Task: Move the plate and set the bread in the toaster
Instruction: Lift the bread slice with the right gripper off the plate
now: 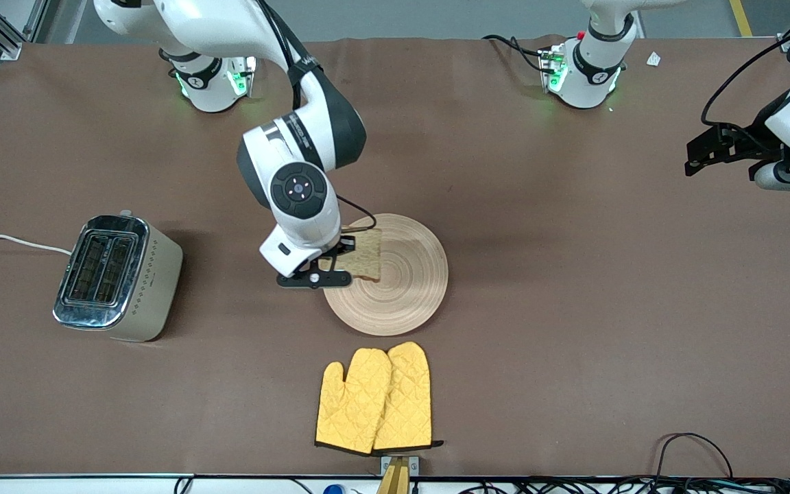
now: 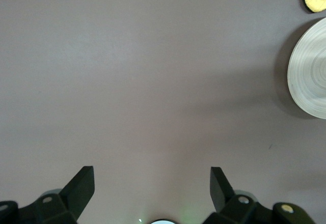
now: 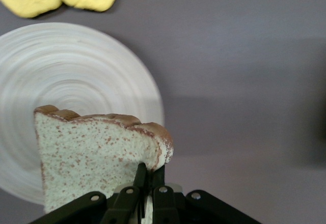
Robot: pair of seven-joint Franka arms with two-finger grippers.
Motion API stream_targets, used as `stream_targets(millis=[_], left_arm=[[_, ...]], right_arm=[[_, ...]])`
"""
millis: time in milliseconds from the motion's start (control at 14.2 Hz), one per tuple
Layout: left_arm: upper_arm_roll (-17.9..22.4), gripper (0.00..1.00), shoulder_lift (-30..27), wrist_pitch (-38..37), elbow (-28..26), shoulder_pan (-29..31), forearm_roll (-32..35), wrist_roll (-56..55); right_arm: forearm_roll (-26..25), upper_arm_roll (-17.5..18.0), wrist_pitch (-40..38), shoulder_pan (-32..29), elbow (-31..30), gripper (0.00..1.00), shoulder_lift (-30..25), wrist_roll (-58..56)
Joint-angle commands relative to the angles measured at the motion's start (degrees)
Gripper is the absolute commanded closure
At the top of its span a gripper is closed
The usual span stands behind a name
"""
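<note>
At the centre of the front view, the right arm's two-finger gripper (image 1: 330, 264) hangs over the large round light-wood plate (image 1: 402, 288) with its concentric ring grooves, fingers clenched on the crust edge of a squarish slice of brown wholegrain bread (image 1: 362, 255). In the right wrist view the speckled slice (image 3: 97, 152) stands upright, pinched between the black fingertips (image 3: 153, 175) and lifted clear of the pale plate (image 3: 76, 81) below it.

At mid-left of the front view, toward the right arm's end of the brown table (image 1: 573, 309), sits the cream-beige two-slot toaster (image 1: 117, 278) with its shiny chrome top, well apart from the plate, a white power cord (image 1: 11, 240) trailing off the frame's left edge. At lower centre, nearer the front camera than the plate, lies a pair of yellow quilted oven mitts (image 1: 374, 401).

The left arm waits at the upper right edge of the front view, its gripper (image 1: 724, 152) up over bare table. In the left wrist view its fingers (image 2: 81, 186) stand spread wide, released and holding nothing.
</note>
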Motion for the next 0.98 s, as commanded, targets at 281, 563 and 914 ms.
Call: stream_targets(millis=[281, 563, 914], left_arm=[[-0.2, 0.00, -0.7, -0.4, -0.3, 0.0, 0.2, -0.3], [-0.2, 0.00, -0.6, -0.3, -0.3, 0.0, 0.1, -0.2], [-0.2, 0.00, -0.2, -0.1, -0.3, -0.1, 0.0, -0.2]], right_arm=[[-24.1, -1.4, -15.0, 0.1, 0.5, 1.00, -6.7, -0.3], [-34.2, -2.4, -22.6, -0.8, 0.1, 1.00, -8.1, -0.4], [-46.5, -2.4, -28.0, -6.6, -2.9, 1.00, -7.7, -0.9]])
